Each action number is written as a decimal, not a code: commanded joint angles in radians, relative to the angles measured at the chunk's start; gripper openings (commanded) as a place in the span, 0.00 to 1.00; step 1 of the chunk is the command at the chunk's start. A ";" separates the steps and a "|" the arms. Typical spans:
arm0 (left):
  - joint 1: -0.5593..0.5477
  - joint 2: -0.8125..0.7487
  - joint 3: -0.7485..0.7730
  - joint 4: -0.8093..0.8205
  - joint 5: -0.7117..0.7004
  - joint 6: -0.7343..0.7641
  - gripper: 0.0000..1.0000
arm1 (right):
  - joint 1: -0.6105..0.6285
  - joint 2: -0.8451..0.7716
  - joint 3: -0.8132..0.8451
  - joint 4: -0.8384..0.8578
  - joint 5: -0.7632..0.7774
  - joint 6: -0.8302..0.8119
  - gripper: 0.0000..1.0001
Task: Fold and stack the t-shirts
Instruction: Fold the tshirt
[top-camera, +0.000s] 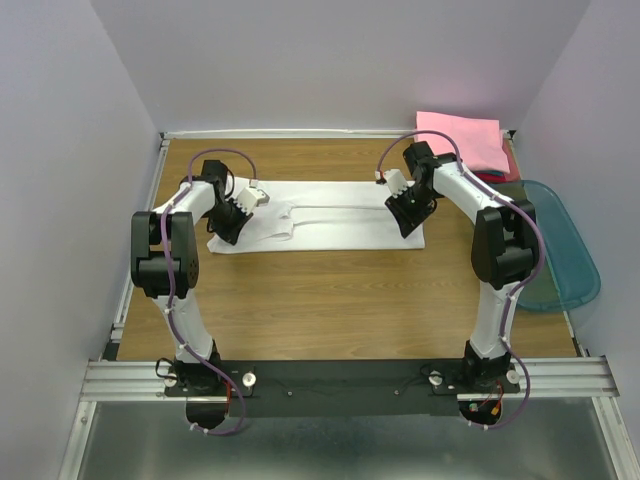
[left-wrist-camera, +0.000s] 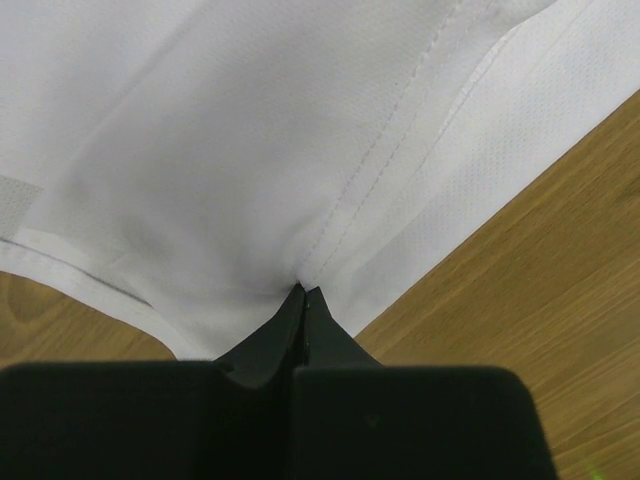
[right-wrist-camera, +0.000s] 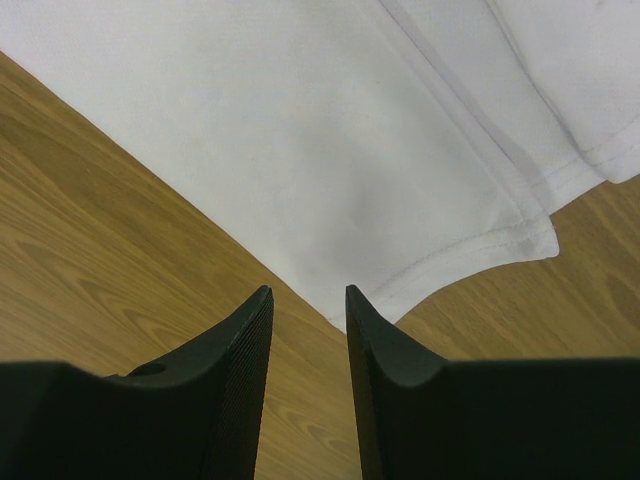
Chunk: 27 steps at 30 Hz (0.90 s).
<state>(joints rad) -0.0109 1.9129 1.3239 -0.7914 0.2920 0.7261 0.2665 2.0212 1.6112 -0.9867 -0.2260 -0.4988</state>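
Wood-grain table (top-camera: 330, 300), matte and flat.

Across its middle lies the white t-shirt (top-camera: 330, 222), folded into a long narrow strip. Its long axis runs left to right, and each arm stands at one end.

Left gripper (left-wrist-camera: 305, 292): clenched on the white t-shirt. The black fingertips meet on a pinch of cloth at the strip's left end, just beside a double-stitched seam, and the fabric puckers toward the tips.

Right gripper (right-wrist-camera: 308, 292): released, with nothing between the jaws. The rounded hemmed corner of the white t-shirt lies directly ahead of the gap, close to the tips, with bare wood on either side. This arm is the nearer one to that end. In my judgement, the coming move depends on advancing straight onto the hem before closing.

Cloth: thin, fine-meshed knit, limp, layered, with doubled stitched edges. It is likely to sag if lifted by one end only.

Far right corner: pink t-shirt (top-camera: 458, 140) folded to a rectangle, with a red t-shirt (top-camera: 513, 165) edging out beneath. Beside them sits a translucent teal bin (top-camera: 560, 255), well apart from the strip.
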 joint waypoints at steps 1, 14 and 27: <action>-0.006 -0.002 0.044 -0.032 -0.013 0.007 0.00 | -0.003 -0.013 -0.004 -0.009 0.010 -0.014 0.42; -0.006 0.090 0.369 -0.181 0.052 -0.013 0.00 | -0.003 -0.007 -0.014 -0.007 0.010 -0.018 0.42; -0.001 0.245 0.598 -0.076 0.084 -0.151 0.00 | -0.001 -0.030 -0.056 -0.003 0.016 -0.024 0.42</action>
<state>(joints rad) -0.0143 2.1551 1.8874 -0.9340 0.3325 0.6544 0.2665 2.0212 1.5696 -0.9867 -0.2234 -0.5163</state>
